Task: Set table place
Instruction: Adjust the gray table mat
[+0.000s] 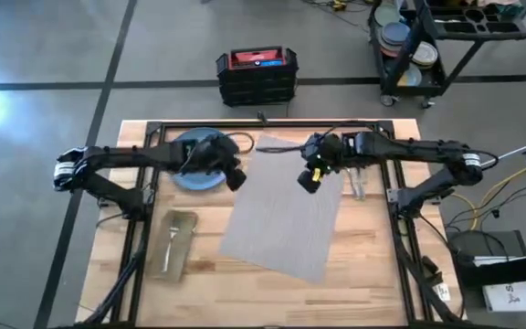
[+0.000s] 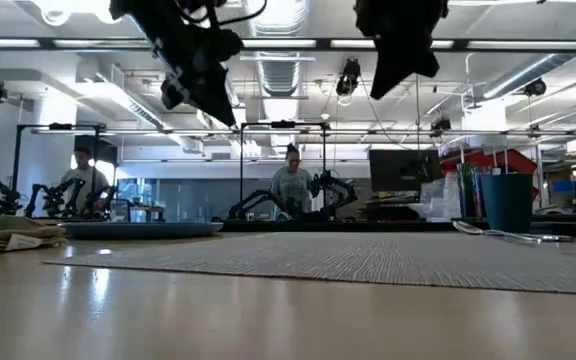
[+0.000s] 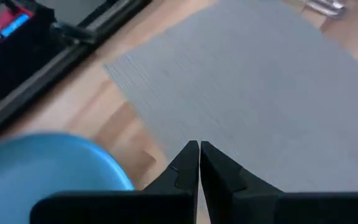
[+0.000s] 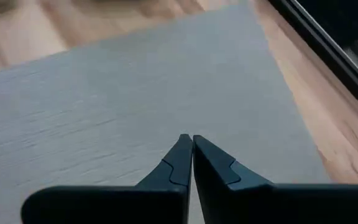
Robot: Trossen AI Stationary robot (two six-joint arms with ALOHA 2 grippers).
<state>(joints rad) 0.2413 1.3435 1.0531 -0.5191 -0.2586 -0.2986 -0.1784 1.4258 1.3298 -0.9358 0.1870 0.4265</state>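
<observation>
The grey woven placemat [image 1: 286, 208] lies flat and skewed on the wooden table, also seen in the left wrist view [image 3: 253, 87] and right wrist view [image 4: 135, 93]. The round blue plate [image 1: 190, 174] sits at the mat's far left, partly under my left arm. The tan napkin [image 1: 173, 242] lies near left with the fork [image 1: 171, 239] on it. Silverware [image 1: 356, 185] lies right of the mat. The dark-blue cup [image 2: 508, 202] stands at the right. My left gripper [image 1: 236, 179] hovers shut above the mat's left edge. My right gripper [image 1: 309, 180] hovers shut above the mat's far part.
A black and red case [image 1: 257, 76] sits on the floor beyond the table. A black cart with stacked dishes [image 1: 409, 46] stands at the far right. People stand at robot stations in the room behind [image 2: 291, 185]. Bare wood [image 1: 245, 292] lies along the near edge.
</observation>
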